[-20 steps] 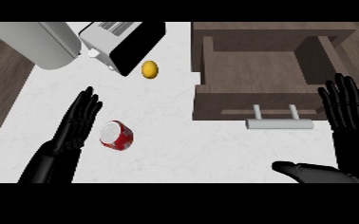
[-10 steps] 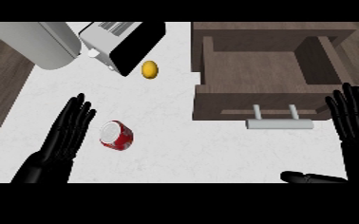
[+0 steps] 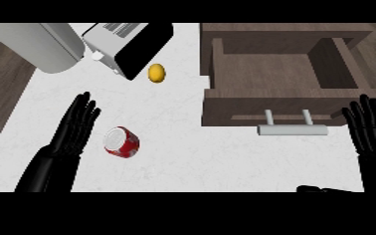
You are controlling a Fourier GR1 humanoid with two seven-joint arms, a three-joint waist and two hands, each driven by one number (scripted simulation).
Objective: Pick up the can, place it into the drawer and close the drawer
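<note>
On the white counter (image 3: 191, 144), a red can (image 3: 120, 142) stands upright at lower left, silver top showing. Left hand (image 3: 75, 127) sits just beside it, fingers straight and slightly apart, not holding it; a second ago this hand was at about the same height, and it has barely moved. Right hand (image 3: 363, 127) shows at the right edge, fingers straight, lower than before. Open drawer (image 3: 275, 74) stands at upper right, well apart from the can. A yellow lemon (image 3: 155, 73) lies near a toaster (image 3: 125, 47).
</note>
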